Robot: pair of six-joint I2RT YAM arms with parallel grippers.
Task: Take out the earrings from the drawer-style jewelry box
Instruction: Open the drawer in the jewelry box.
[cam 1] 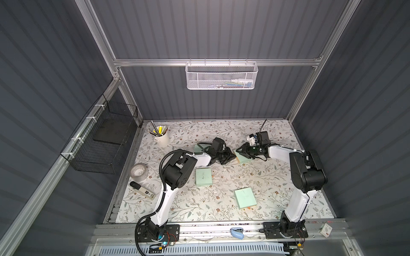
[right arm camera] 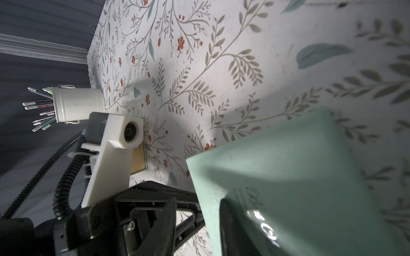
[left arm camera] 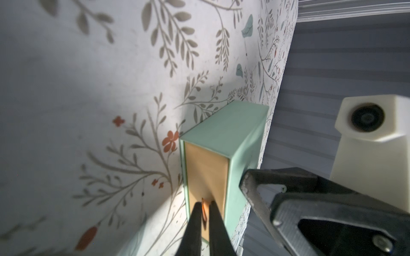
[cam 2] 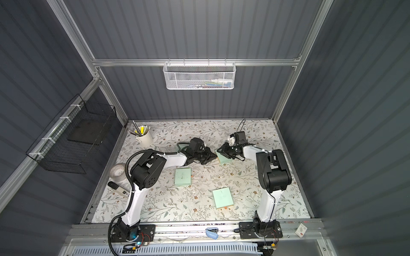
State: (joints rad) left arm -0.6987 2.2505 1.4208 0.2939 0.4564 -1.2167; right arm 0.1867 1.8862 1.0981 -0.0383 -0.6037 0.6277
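The mint-green jewelry box (cam 1: 240,160) (cam 2: 222,158) lies at the middle back of the table, between my two grippers. Its tan drawer front (left arm camera: 206,172) sits flush in the box (left arm camera: 224,128), with an orange pull tab (left arm camera: 204,209). My left gripper (left arm camera: 204,205) (cam 1: 230,156) is shut on that tab. My right gripper (right arm camera: 197,212) (cam 1: 243,153) stands partly open at the box (right arm camera: 299,177). One finger (right arm camera: 225,212) rests on the box's top face and the other hangs just off its edge. The earrings are hidden inside the box.
Two more mint boxes (cam 1: 203,176) (cam 1: 245,197) lie nearer the front. A white pen pot (cam 1: 162,138), a tape roll (cam 1: 139,172) and a black-and-white marker (cam 1: 142,190) stand at the left. Tiny pale specks (right arm camera: 153,133) dot the floral cloth.
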